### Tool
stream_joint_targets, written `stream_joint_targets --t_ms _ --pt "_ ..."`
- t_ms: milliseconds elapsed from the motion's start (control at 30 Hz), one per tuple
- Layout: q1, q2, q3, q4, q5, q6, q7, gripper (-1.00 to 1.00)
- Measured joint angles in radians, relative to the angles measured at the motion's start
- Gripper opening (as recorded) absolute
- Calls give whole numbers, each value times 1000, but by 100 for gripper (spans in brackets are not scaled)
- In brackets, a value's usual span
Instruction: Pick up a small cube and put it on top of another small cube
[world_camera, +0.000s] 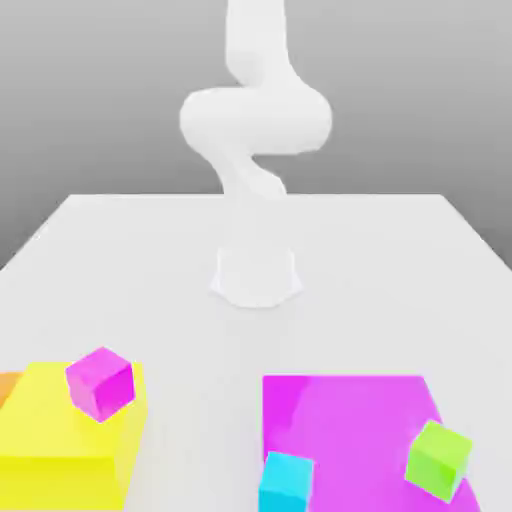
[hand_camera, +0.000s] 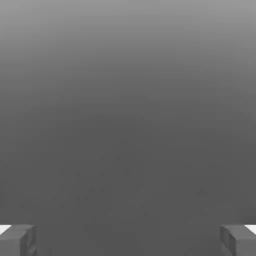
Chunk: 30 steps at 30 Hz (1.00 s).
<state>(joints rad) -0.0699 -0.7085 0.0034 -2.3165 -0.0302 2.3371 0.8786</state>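
While my fingers (hand_camera: 128, 240) hang spread wide and empty, I'd judge the small magenta cube (world_camera: 100, 383), at eight o'clock on the table (world_camera: 380, 250) atop the yellow block (world_camera: 60, 440), light, rigid, best pinched across opposite flat faces.

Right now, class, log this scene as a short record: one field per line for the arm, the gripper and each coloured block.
arm: white arm rising from the table
gripper: gripper open, nothing between its fingers
small cubes: magenta cube on the yellow block; green cube on the magenta block; cyan cube at that block's near edge
stacking: not yet done
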Motion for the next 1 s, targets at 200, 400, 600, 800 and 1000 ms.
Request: stream_joint_targets --t_ms 200,400,600,800,1000 --pt "-161 224 -11 -40 -69 89 189 0" --pt "-289 442 -60 -79 -114 177 357 0" --pt "-400 658 -141 -120 -92 269 477 0" --pt "-514 873 -168 -161 47 362 514 0" --pt "-598 1089 -117 -147 174 503 471 0"
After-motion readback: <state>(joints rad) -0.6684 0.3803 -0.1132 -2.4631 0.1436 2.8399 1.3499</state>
